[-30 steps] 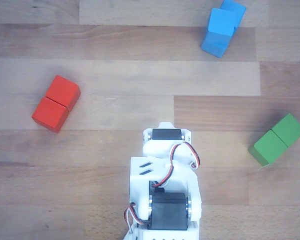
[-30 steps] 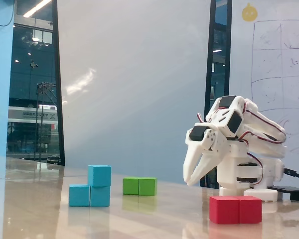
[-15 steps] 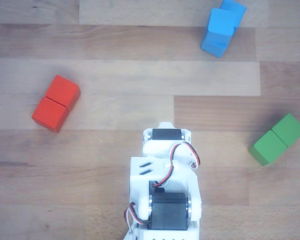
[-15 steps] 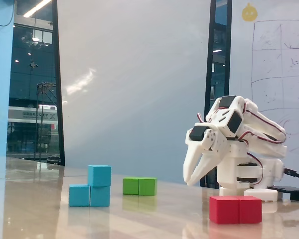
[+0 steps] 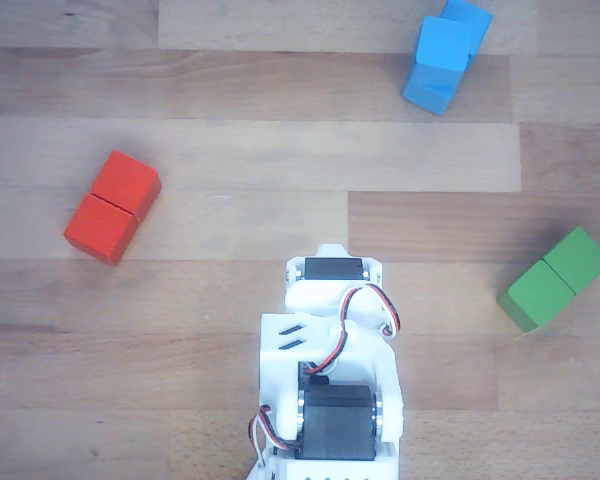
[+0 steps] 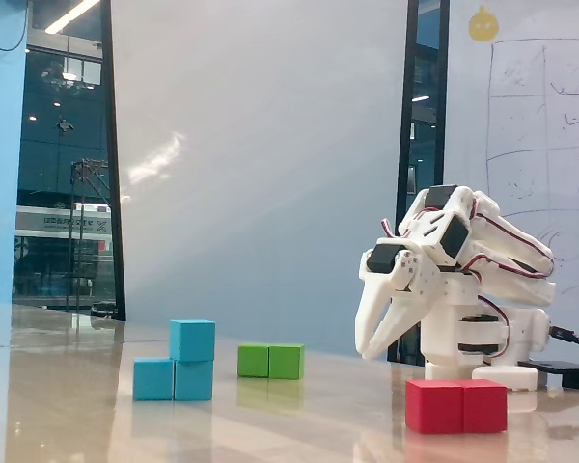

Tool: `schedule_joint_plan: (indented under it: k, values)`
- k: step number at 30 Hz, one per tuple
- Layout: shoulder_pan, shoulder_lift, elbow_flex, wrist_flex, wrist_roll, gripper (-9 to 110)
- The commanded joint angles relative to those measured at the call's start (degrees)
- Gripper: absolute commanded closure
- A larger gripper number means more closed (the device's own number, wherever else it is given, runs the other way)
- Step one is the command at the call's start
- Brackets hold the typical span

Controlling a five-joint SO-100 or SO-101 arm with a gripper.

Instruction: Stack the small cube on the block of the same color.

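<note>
The small cube [image 6: 192,340] is sitting on one end of the blue block [image 6: 173,379], far across the surface [image 6: 299,410] from the arm. The hand [image 6: 367,349] is hanging empty, fingers seemingly pressed together, though the side angle is poor.

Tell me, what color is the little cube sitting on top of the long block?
Bright blue. The small cube matches the blue block beneath it, clearest in the fixed view.
</note>
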Motion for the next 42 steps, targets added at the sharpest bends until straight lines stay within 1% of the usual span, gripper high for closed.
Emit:
schedule_joint_plan:
  k: [1, 42]
  values:
    - [-0.4, 1.7, -1.5, 0.1, 0.2, 101]
    - [-0.4, 1.7, -1.5, 0.1, 0.1, 101]
